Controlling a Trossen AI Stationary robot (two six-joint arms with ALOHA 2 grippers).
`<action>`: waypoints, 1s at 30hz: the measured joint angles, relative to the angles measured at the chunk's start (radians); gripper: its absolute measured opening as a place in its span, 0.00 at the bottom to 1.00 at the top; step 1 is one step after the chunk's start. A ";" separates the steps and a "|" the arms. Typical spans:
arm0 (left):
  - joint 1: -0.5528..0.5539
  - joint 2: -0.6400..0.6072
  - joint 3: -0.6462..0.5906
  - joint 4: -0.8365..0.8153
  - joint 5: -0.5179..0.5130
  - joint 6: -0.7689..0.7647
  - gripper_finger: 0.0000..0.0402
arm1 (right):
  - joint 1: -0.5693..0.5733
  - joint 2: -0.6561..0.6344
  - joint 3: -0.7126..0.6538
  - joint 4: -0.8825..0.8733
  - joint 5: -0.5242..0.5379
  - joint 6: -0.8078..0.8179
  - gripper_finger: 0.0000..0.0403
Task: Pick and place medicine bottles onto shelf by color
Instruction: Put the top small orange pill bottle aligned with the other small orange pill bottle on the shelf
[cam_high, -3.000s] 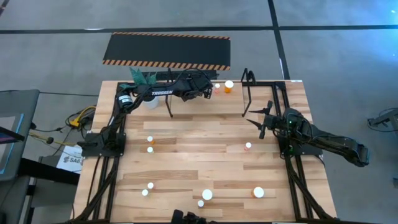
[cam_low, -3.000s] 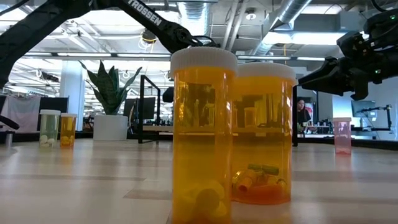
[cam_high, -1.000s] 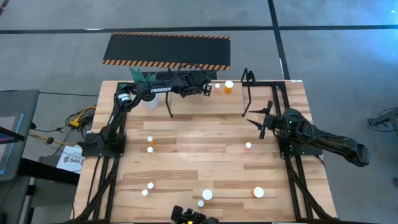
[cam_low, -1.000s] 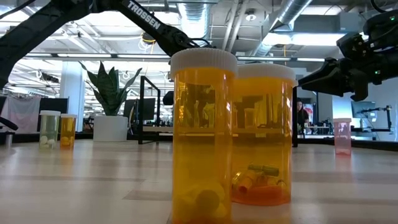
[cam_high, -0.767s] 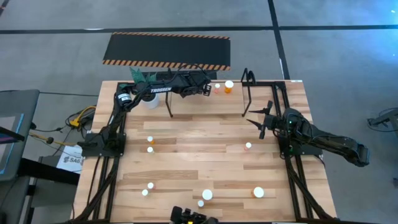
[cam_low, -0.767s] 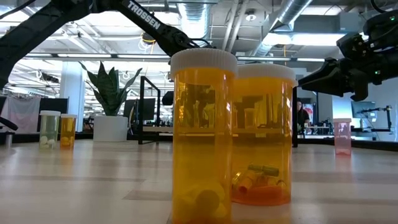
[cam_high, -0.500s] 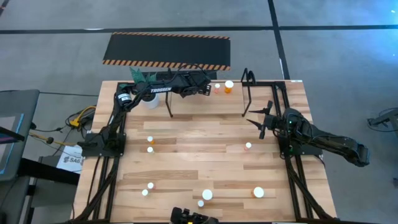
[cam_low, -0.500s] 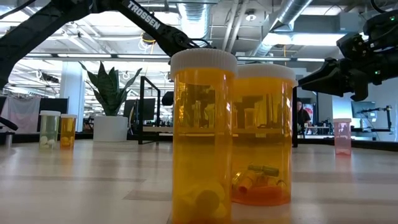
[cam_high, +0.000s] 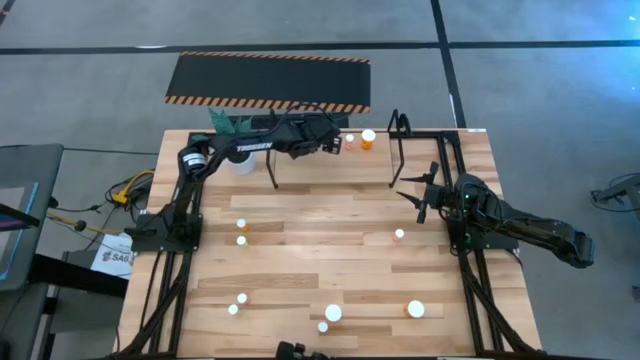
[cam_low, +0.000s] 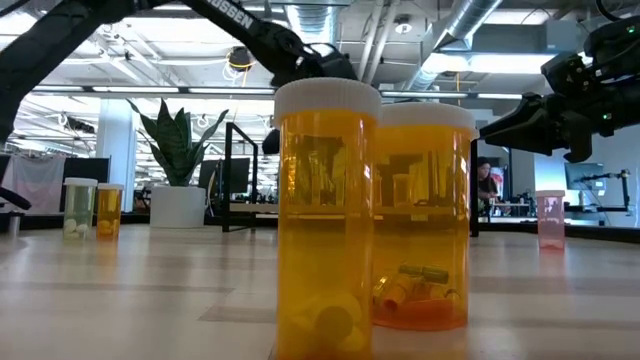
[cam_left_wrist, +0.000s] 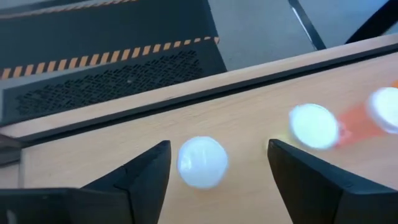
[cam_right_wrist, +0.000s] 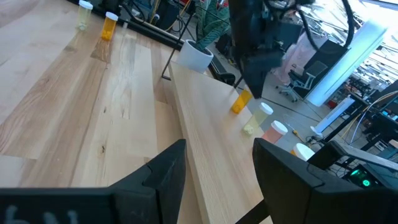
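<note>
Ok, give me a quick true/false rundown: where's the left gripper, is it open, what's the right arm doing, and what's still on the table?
1. The left gripper is over the shelf. True.
2. Its fingers are clamped on a bottle. False: they stand open, a white-capped bottle between them.
3. The right gripper holds a bottle. False: it is empty, at the table's right side.
4. Bottles remain on the table. True.

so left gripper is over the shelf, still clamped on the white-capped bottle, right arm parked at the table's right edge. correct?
Not clamped. The left wrist view shows the left gripper with its fingers spread wide and the white-capped bottle standing free between them on the shelf. The rest holds: the right gripper waits at the table's right edge.
</note>
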 joint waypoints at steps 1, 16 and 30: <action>-0.006 -0.011 0.000 -0.013 -0.007 0.001 0.64 | 0.000 0.000 0.000 0.000 0.000 0.000 0.51; -0.214 -0.266 0.001 -0.312 0.025 -0.120 0.64 | 0.000 0.000 0.000 0.000 0.000 0.000 0.51; -0.504 -0.381 0.001 -0.851 0.216 -0.893 0.64 | 0.000 0.000 0.000 -0.001 0.000 0.000 0.51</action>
